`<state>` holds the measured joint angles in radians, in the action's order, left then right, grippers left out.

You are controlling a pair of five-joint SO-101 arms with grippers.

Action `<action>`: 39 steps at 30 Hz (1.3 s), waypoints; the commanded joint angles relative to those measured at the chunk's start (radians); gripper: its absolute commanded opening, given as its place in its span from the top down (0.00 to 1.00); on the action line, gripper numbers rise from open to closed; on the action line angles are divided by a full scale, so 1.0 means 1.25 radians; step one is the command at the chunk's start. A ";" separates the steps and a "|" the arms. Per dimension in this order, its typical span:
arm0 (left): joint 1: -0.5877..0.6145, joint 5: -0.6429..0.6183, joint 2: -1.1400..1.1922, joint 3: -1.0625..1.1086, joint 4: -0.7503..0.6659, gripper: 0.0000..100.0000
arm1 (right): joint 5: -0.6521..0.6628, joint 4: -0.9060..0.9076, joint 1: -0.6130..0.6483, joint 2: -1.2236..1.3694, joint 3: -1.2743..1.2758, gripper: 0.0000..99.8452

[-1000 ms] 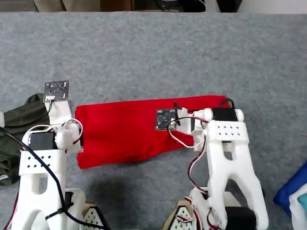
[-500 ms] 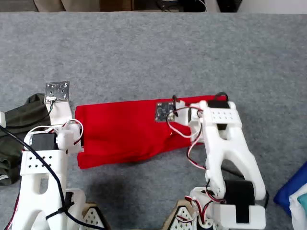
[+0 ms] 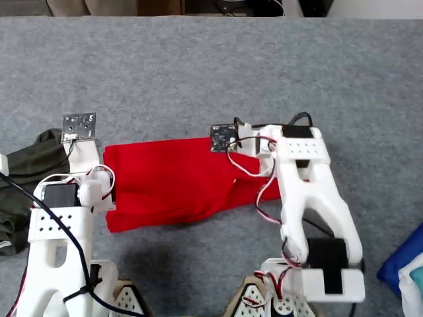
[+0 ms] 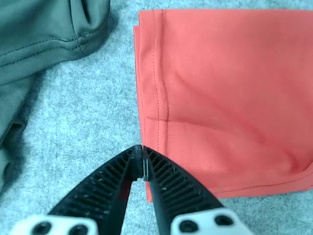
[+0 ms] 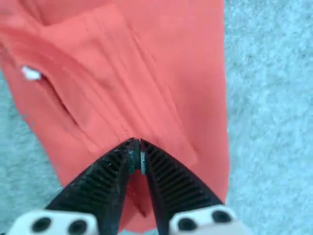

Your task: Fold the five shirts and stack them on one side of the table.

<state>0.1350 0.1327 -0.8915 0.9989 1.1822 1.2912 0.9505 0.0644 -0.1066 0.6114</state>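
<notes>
A red shirt (image 3: 165, 178) lies folded into a long band across the middle of the grey table (image 3: 198, 72). My left gripper (image 4: 142, 164) is shut, and its tips are just over the shirt's (image 4: 220, 98) hemmed short edge, near a corner, low over the table. In the high view the left arm (image 3: 63, 211) stands at the shirt's left end. My right gripper (image 5: 136, 157) is shut over the red fabric (image 5: 146, 63), which creases under it. The right arm (image 3: 301, 165) covers the shirt's right end.
A crumpled dark green shirt (image 3: 23, 178) lies at the left table edge, close to the left arm, and appears beside the red one in the left wrist view (image 4: 39, 34). Blue and teal cloth (image 3: 406, 264) sits at the right edge.
The right gripper has moved toward the far side of the table and slightly left, while the red shirt has stayed in place. The left arm has stayed put.
</notes>
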 commanded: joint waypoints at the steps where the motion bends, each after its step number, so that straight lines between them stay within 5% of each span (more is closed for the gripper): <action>1: -0.005 0.006 -0.009 -0.002 -0.011 0.98 | -0.022 0.018 0.013 0.030 -0.087 0.99; 12: -0.005 0.006 -0.009 -0.002 -0.011 0.98 | -0.068 0.090 0.013 0.023 -0.220 0.99; 19: -0.005 0.006 -0.009 -0.002 -0.010 0.98 | -0.064 0.280 0.019 -0.057 -0.223 0.99; 39: -0.005 0.006 -0.013 -0.001 -0.007 0.98 | -0.039 0.176 0.004 -0.239 0.111 0.99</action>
<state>0.1350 0.1327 -0.8915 1.0019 1.1822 1.2375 1.2190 0.0783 -0.3659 0.7357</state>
